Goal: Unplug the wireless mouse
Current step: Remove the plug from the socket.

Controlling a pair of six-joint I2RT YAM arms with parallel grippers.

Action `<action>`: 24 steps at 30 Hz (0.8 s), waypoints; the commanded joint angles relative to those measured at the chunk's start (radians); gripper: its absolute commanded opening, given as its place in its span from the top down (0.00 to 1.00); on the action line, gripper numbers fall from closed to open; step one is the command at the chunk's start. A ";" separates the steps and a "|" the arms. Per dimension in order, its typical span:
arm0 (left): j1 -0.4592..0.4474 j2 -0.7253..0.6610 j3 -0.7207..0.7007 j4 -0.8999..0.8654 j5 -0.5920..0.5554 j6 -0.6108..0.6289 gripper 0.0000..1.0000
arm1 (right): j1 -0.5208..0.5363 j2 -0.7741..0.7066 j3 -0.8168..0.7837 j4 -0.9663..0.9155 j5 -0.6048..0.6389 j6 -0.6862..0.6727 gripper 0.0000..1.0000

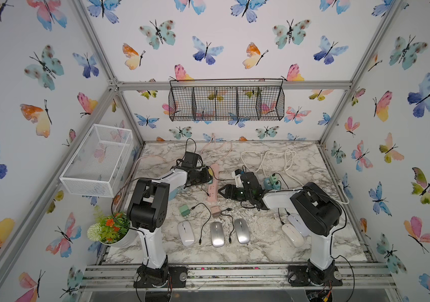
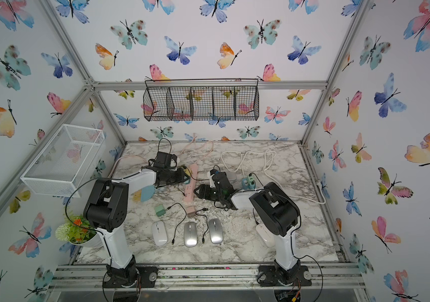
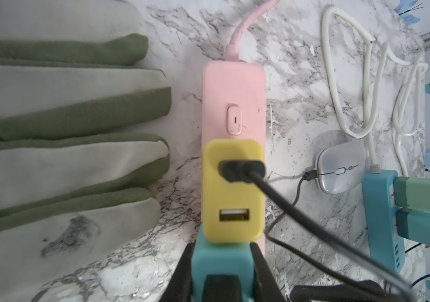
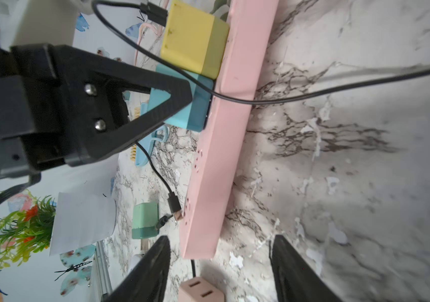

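A pink power strip (image 1: 214, 188) lies mid-table with a yellow adapter (image 3: 233, 191) and a teal adapter (image 3: 221, 261) plugged in side by side. My left gripper (image 3: 221, 272) is shut on the teal adapter, one black finger on each side. A black cable (image 3: 287, 209) runs from the yellow adapter. A silver wireless mouse (image 3: 339, 162) lies beyond the strip with a thin cable in its front. My right gripper (image 4: 221, 269) hovers open just right of the strip's free end (image 4: 200, 235), near a loose pink adapter (image 4: 200, 290).
A blue power strip (image 3: 381, 209) holds two green adapters by the right arm. Three mice (image 1: 217, 234) and loose cables lie near the front, and two white mice (image 1: 292, 234) at the right. A glove (image 3: 64, 130), a blue brush (image 2: 143, 193) and a potted plant (image 1: 109, 230) sit on the left.
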State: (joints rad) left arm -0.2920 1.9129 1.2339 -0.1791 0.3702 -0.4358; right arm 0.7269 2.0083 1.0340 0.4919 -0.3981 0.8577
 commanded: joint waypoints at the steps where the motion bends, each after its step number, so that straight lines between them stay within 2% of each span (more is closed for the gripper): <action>1: -0.007 0.014 -0.024 -0.026 0.033 -0.005 1.00 | -0.003 0.061 0.053 0.088 -0.098 0.064 0.36; 9: -0.008 0.009 -0.034 -0.025 0.029 -0.005 1.00 | -0.004 0.149 0.138 0.014 -0.053 0.121 0.37; 13: -0.010 0.012 -0.029 -0.045 0.020 0.005 1.00 | -0.004 0.188 0.179 0.016 -0.078 0.129 0.38; 24: -0.010 0.004 -0.040 -0.060 -0.001 0.022 1.00 | -0.017 0.219 0.194 0.008 -0.059 0.175 0.55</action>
State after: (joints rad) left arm -0.2920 1.9129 1.2243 -0.1616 0.3775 -0.4339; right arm 0.7185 2.2105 1.2354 0.5152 -0.4667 1.0138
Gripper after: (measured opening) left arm 0.265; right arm 0.455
